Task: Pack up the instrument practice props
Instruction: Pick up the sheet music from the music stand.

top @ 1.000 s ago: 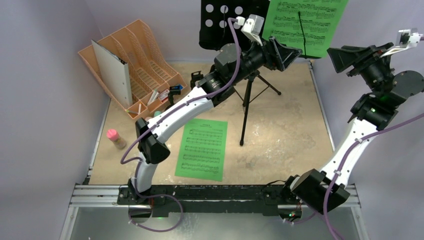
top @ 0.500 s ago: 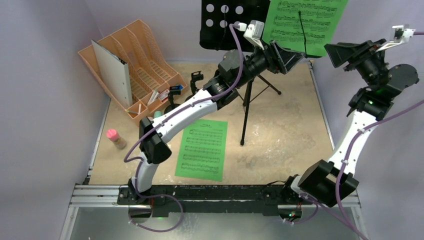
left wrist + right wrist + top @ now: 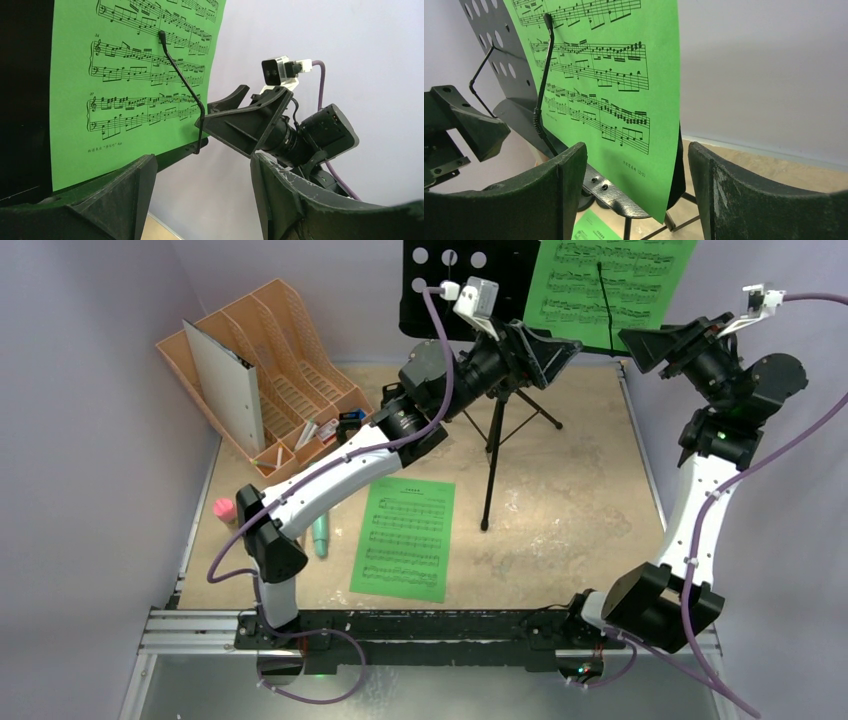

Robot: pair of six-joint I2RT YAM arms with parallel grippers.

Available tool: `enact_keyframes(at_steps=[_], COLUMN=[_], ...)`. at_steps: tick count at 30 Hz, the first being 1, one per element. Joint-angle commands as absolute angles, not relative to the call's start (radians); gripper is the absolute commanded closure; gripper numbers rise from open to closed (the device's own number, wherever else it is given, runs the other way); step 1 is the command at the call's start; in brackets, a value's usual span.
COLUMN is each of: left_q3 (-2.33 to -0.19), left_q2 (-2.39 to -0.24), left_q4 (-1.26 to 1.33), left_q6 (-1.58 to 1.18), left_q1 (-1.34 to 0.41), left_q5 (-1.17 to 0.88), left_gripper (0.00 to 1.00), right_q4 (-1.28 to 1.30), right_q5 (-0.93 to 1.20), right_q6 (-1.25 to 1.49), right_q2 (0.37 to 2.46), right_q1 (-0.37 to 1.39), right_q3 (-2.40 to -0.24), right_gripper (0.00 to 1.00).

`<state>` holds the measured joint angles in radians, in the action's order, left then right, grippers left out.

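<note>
The black tripod [image 3: 489,465] stands at the back with its perforated music desk [image 3: 450,285]. A green sheet-music page [image 3: 600,290] rests on the desk under a wire holder [image 3: 185,85]. A second green page [image 3: 405,538] lies flat on the table. My left gripper [image 3: 548,345] is open and empty just below the upright page [image 3: 130,75]; its fingers [image 3: 202,165] do not touch it. My right gripper [image 3: 650,343] is open, its fingers [image 3: 638,150] either side of the page's lower right corner [image 3: 664,190]. A teal microphone [image 3: 320,533] and a pink one [image 3: 227,512] lie at the left.
An orange slotted file rack [image 3: 290,380] with a grey binder [image 3: 225,370] stands at the back left. Two short black clip poles [image 3: 350,423] [image 3: 392,395] stand beside it. The walls are close behind the music desk and on the right.
My right gripper has moved left, up to the upright page's right corner. My left arm has drawn back to the left, uncovering the teal microphone. Both grippers have stayed open.
</note>
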<state>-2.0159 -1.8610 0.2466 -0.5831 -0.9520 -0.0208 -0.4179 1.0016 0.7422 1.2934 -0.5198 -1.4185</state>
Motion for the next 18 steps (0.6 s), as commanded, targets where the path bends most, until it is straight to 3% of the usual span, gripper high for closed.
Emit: enact_keyframes(at_steps=[1, 18], left_q3=[-1.986, -1.986], left_q2=[-1.802, -1.803], left_q4=[0.248, 0.243], left_q6=[-0.545, -0.565], left_q1=[-0.95, -0.951], left_q5=[-0.003, -0.003], left_gripper=[0.28, 0.28], right_q4=[-0.398, -0.373], right_q5=[0.99, 0.991], right_q6=[0.701, 0.706], right_q2=[1.267, 1.152], right_q1=[-0.493, -0.428], right_q3=[-1.451, -1.403], right_gripper=[0.24, 0.26])
